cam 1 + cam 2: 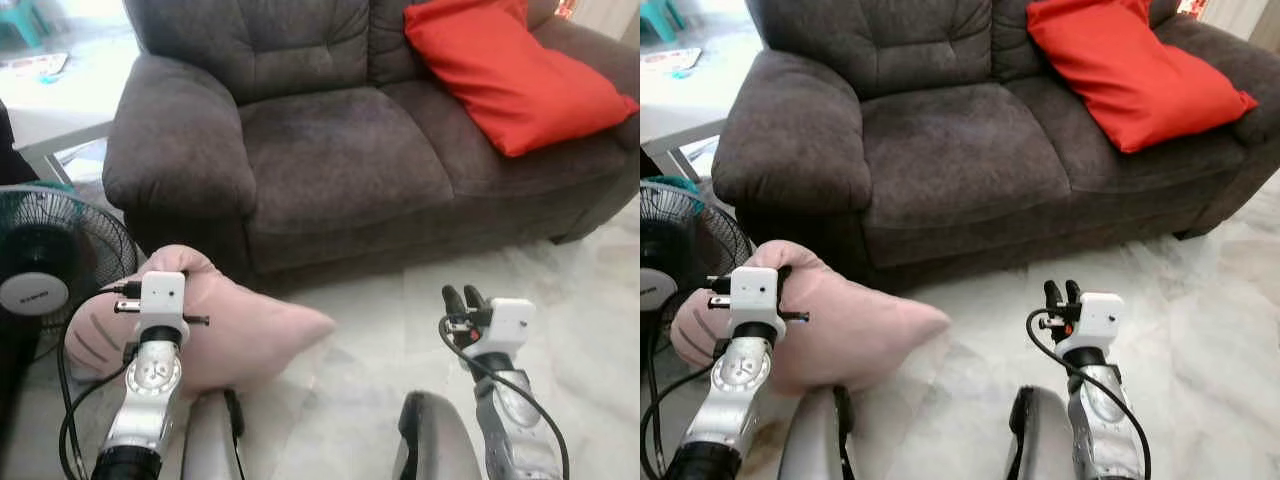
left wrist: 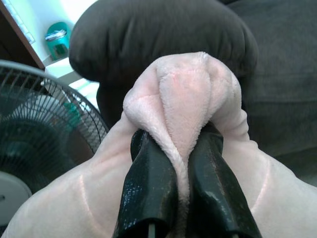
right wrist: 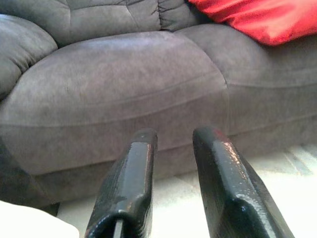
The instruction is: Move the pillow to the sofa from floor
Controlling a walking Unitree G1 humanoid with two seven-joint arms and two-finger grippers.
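While a fold of the pink pillow [image 1: 230,335] is pinched tight between the fingers of the left gripper [image 2: 183,163], the pillow is held low by the sofa's [image 1: 340,160] left front corner, near the fan [image 1: 50,270]; a bunched edge probably gives soft fabric a surer hold. The right gripper [image 3: 173,144] is kept narrowly parted and empty, pointed at the bare seat cushion [image 3: 119,79], likely the landing spot, since a red cushion [image 1: 510,75] occupies the right end.
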